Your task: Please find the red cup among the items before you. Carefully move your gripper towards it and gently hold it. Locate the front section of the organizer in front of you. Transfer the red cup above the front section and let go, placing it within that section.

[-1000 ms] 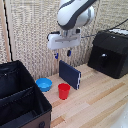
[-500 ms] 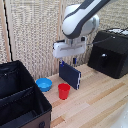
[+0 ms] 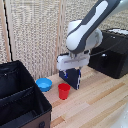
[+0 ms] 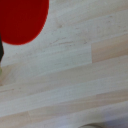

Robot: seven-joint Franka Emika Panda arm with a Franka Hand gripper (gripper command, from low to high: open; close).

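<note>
The wooden table [image 3: 100,100] filled the scene, and on it, at about eight o'clock in the exterior view, sat the black fabric organizer [image 3: 20,100], its front section [image 3: 22,112] the nearer compartment, with a small brown tag on the outer wall. A hard black box [image 3: 116,52] stood at about two o'clock. The white arm [image 3: 87,30] reached in from one o'clock, bent at a bulky joint and turned downward, so that the flat white block at its end hung level over the middle of the table. The gripper [image 3: 70,70] hung above and just past the red cup [image 3: 64,91], not touching it, with a dark blue block [image 3: 72,77] close behind. The cup stood upright on the table near the centre, at about six o'clock from the gripper, with a shallow blue bowl [image 3: 44,84] just beside it toward nine o'clock. In the wrist view the cup [image 4: 22,20] showed only as a red disc at one corner, so the gripper was probably not yet centred over it. The jaws were spread. To approach well, the arm should slide toward the cup until the rim sat centred, keep clear of the bowl and the blue block, then descend slowly with the jaws spread.
</note>
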